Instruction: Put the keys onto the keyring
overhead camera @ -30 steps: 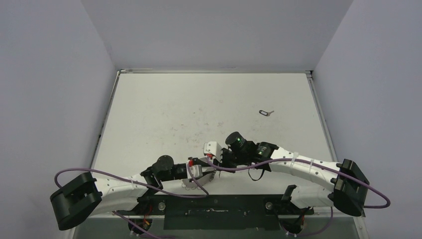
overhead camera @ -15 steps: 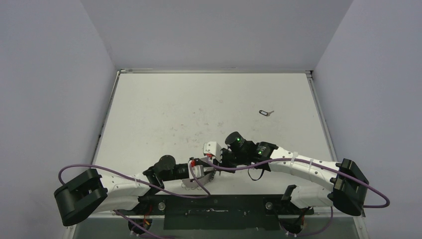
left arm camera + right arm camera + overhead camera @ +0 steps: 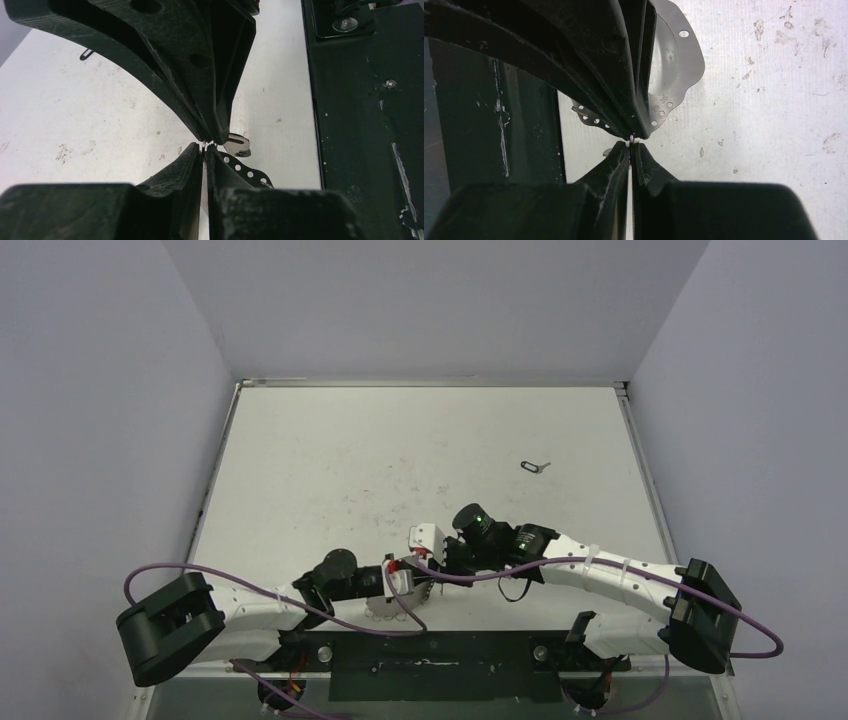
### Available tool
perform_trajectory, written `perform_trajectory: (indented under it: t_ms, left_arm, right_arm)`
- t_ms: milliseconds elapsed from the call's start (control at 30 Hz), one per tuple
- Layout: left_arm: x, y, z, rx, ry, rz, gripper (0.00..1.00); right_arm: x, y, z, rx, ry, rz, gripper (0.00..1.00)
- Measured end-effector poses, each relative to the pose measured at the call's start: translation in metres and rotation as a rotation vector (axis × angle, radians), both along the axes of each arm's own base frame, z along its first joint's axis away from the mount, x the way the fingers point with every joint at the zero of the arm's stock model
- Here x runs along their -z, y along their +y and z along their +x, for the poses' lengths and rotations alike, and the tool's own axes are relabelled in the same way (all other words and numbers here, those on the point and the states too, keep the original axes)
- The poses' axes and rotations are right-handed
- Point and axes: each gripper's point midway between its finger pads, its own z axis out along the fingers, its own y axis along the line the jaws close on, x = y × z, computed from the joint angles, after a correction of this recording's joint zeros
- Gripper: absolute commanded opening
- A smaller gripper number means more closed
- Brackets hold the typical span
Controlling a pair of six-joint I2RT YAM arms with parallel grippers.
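Tip to tip, the left gripper (image 3: 205, 150) and right gripper (image 3: 631, 145) both pinch narrow on what seems the keyring (image 3: 631, 136); the keys (image 3: 535, 466) lie well apart at one o'clock, long axis nine-to-three, nearer the right arm

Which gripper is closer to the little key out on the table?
Right. The key lies far out toward the right; the right gripper sits near-left of it, and the left gripper meets it tip to tip from the left.
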Motion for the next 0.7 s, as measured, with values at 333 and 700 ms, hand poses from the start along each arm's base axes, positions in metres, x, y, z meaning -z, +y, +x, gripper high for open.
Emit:
perform_trajectory:
  t_ms: [333, 700]
  left_arm:
    - [0.000, -0.002, 0.002, -0.002, 0.003, 0.012, 0.00]
    - [-0.011, 0.006, 0.014, -0.096, -0.007, -0.027, 0.00]
  right_arm:
    - [0.001, -0.001, -0.001, 0.001, 0.004, -0.007, 0.16]
    - [-0.034, -0.009, 0.026, 0.079, -0.056, 0.179, 0.44]
